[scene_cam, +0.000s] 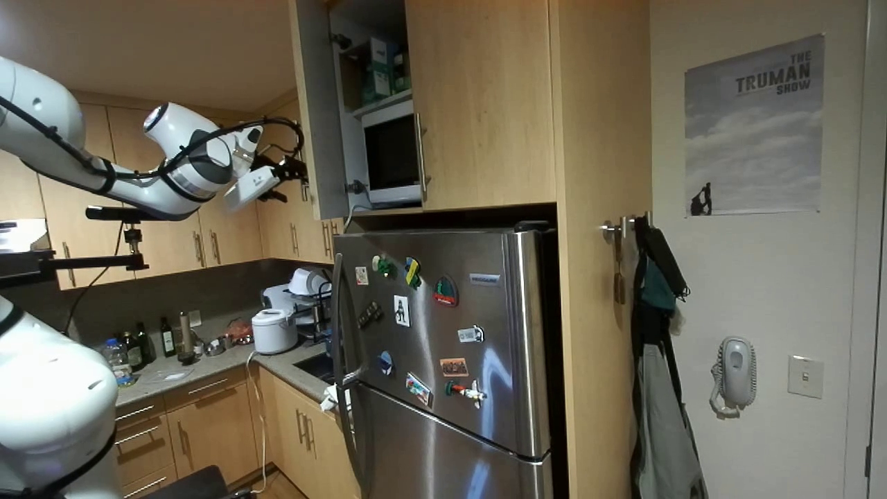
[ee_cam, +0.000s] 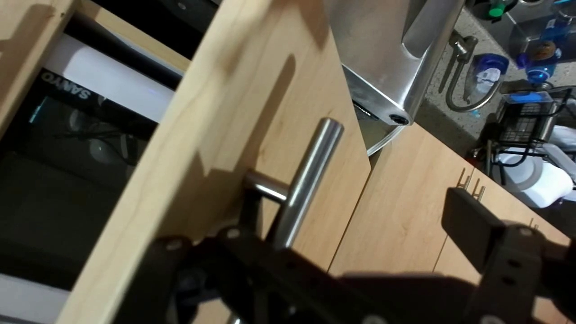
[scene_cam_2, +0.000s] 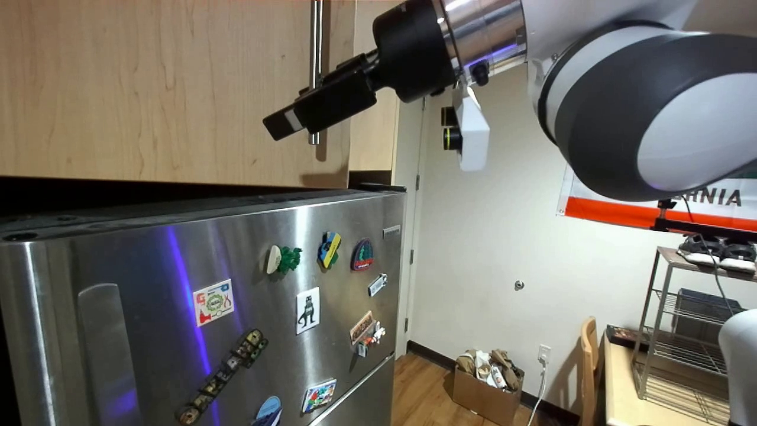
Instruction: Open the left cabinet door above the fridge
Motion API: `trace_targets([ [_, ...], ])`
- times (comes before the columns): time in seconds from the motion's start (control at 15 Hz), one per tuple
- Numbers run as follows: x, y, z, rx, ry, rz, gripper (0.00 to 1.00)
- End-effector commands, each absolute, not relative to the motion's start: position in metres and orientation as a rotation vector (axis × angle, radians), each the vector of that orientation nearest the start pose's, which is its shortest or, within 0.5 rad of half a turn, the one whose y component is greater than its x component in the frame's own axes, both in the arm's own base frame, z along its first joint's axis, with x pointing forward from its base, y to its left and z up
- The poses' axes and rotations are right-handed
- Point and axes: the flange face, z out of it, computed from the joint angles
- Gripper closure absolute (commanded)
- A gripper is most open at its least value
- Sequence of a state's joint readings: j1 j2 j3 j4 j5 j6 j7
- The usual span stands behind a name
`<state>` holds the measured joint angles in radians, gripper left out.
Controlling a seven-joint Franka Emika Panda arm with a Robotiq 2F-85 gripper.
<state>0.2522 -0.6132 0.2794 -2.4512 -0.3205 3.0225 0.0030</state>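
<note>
At the left of an exterior view, we see the white arm (scene_cam: 187, 138) leading to the gripper (scene_cam: 291, 184), whose fingers (ee_cam: 468, 225) stand wide apart; one seems to sit behind the bar handle (ee_cam: 308, 182), though the wrist view is too dark there for us to tell whether it touches. Just right of the gripper, the left cabinet door (scene_cam: 322, 111) stands swung outward, with a microwave (scene_cam: 393, 156) showing beyond it. Next comes the wider door (scene_cam: 485, 104), closed, and beneath it the steel fridge (scene_cam: 423, 339), dotted with magnets (scene_cam: 402, 310). Farther right hang grey cloth (scene_cam: 658, 409), a wall phone (scene_cam: 736, 374) and a poster (scene_cam: 755, 138).
</note>
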Motion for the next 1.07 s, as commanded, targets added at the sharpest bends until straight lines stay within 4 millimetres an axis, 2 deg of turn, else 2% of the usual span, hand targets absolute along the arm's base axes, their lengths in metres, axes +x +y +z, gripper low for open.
trace_targets([
  [0.0, 0.311, 0.276, 0.612, -2.405, -1.341, -1.664, 0.0],
  [0.4, 0.316, 0.273, 0.62, -2.333, -1.363, -1.715, 0.0],
  [0.73, 0.32, 0.258, 0.634, -2.261, -1.361, -1.726, 0.0],
  [0.8, 0.325, 0.254, 0.638, -2.249, -1.36, -1.713, 0.0],
  [0.87, 0.348, 0.235, 0.642, -2.363, -1.184, -1.76, 0.0],
  [1.0, 0.353, 0.229, 0.642, -2.346, -1.199, -1.748, 0.0],
])
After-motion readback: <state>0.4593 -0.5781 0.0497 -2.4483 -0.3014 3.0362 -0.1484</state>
